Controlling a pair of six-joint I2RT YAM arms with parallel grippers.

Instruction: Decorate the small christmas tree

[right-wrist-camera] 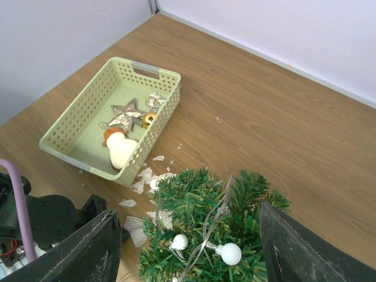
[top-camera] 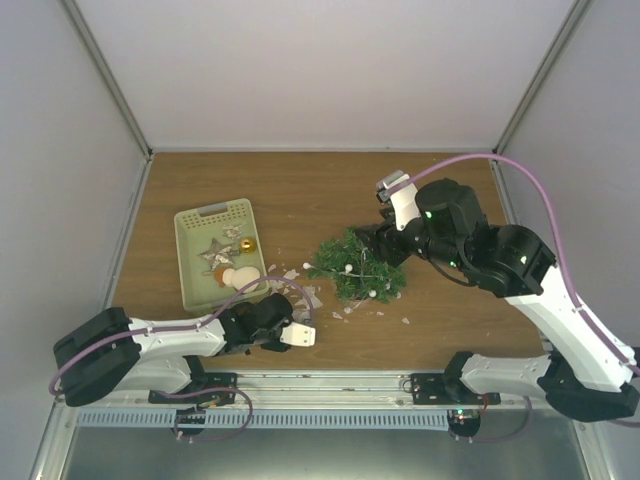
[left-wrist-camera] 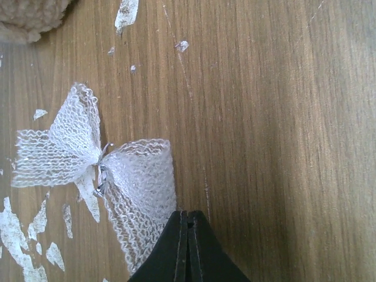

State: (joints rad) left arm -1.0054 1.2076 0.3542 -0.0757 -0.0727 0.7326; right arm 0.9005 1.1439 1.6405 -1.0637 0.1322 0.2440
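Left end effector (left-wrist-camera: 188, 220) is held low over surface (left-wrist-camera: 282, 117), clenched, mesh bow (left-wrist-camera: 97, 176) just left | right end effector (right-wrist-camera: 187, 210) is released, small christmas tree (right-wrist-camera: 205, 226) framed between its fingers (right-wrist-camera: 88, 247) | bow is seen clearly only by left wrist

You've got a dark green small christmas tree (right-wrist-camera: 200, 205) with white bulbs (right-wrist-camera: 230, 253), pale green lattice-walled tray (right-wrist-camera: 158, 117), silver star (right-wrist-camera: 126, 113), gold bauble (right-wrist-camera: 148, 119), white mesh bow (left-wrist-camera: 117, 170), brown wood-grain table (left-wrist-camera: 264, 117).
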